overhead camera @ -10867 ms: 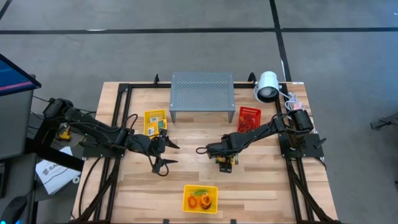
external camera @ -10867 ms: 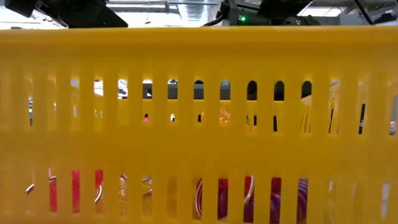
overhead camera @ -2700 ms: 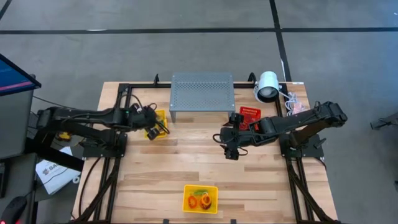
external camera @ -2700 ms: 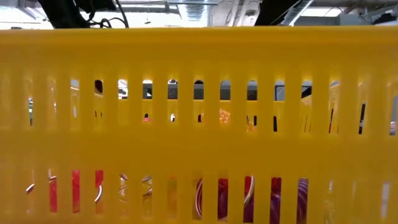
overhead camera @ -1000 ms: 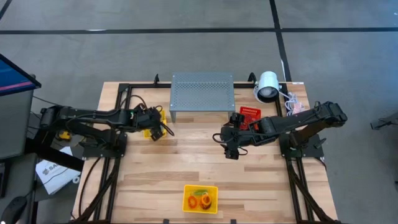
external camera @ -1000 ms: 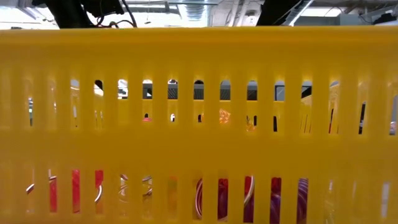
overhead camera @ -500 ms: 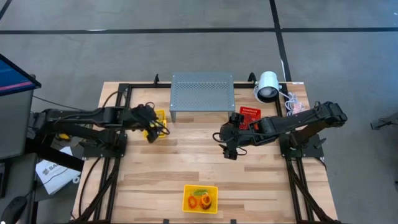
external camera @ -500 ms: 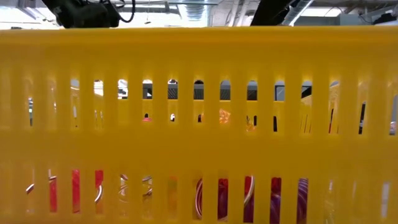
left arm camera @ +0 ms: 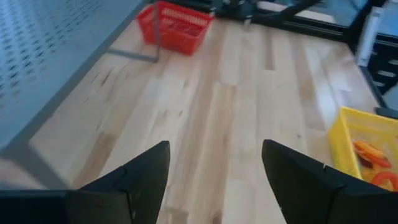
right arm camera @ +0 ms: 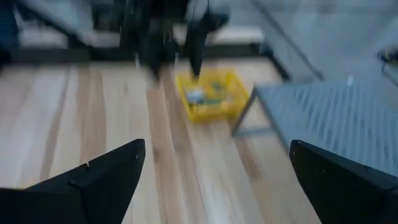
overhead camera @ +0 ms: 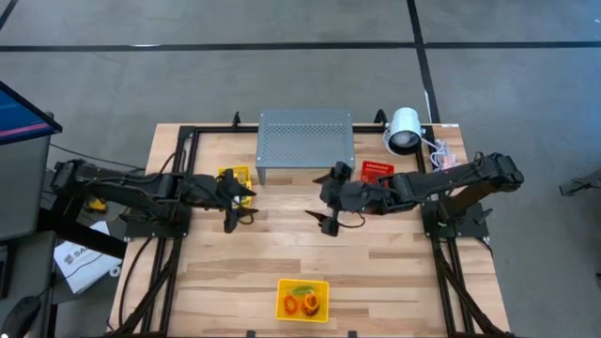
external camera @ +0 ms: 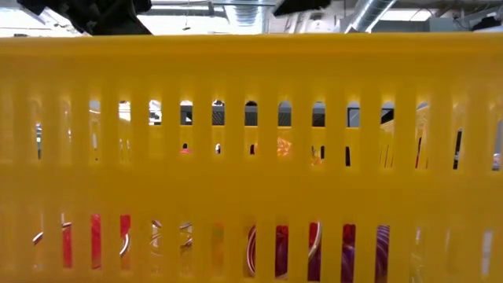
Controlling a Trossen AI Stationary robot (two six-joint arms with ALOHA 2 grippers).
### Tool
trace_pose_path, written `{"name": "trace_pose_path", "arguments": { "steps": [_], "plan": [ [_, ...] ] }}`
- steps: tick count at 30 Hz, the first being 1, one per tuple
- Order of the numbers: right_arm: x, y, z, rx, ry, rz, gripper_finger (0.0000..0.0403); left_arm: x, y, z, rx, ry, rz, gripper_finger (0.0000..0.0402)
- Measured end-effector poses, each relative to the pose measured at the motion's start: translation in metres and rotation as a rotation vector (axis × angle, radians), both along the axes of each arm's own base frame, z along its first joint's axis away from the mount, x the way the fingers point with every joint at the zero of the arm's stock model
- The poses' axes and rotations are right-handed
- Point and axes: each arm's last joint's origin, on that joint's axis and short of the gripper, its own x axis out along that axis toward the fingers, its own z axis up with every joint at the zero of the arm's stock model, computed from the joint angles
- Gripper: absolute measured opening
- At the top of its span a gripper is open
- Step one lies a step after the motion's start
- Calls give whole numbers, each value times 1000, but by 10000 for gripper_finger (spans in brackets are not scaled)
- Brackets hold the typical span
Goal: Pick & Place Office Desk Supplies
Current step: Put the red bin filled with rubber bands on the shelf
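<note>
A small yellow basket [overhead camera: 235, 176] at the back left holds yellow-and-green crayon boxes [right arm camera: 204, 94]. A second yellow basket [overhead camera: 302, 288] near the front edge holds orange and red rubber bands [overhead camera: 302, 301]. Its slotted wall [external camera: 251, 71] fills the low view, with bands [external camera: 253, 250] showing through the slots. My left gripper [overhead camera: 237, 210] hovers open just in front of the back-left basket, nothing between its fingers [left arm camera: 143, 174]. My right gripper [overhead camera: 319, 199] hovers open over the table's middle, pointing toward the left, also with nothing in it.
A grey perforated stand [overhead camera: 305, 141] sits at the back centre, with a red basket [overhead camera: 376, 172] to its right and a white lamp [overhead camera: 404, 130] at the back right corner. Bare wood lies between the two grippers and the front basket.
My left gripper has moved closer to the back-left basket, toward the table's back edge, and tipped up from pointing steeply down. My right gripper has tipped up toward level and swung toward the table's left. Both stayed open.
</note>
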Motion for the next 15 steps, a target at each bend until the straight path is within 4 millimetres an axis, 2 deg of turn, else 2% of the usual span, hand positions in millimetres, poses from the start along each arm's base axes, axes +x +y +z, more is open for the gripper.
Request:
{"name": "trace_pose_path", "arguments": {
  "steps": [6,9,11,15],
  "plan": [
    [14,-13,23,53,-265,-31,395,1,-12,-6,33,-70,-82,242],
    [19,-16,25,102,-300,58,395,1,-17,-11,32,-98,-111,239],
    [30,-13,19,119,-316,111,395,0,-21,-16,30,-113,-134,237],
    [57,10,-15,79,-270,201,395,-3,-29,-28,21,-155,-178,233]
  ]
}}
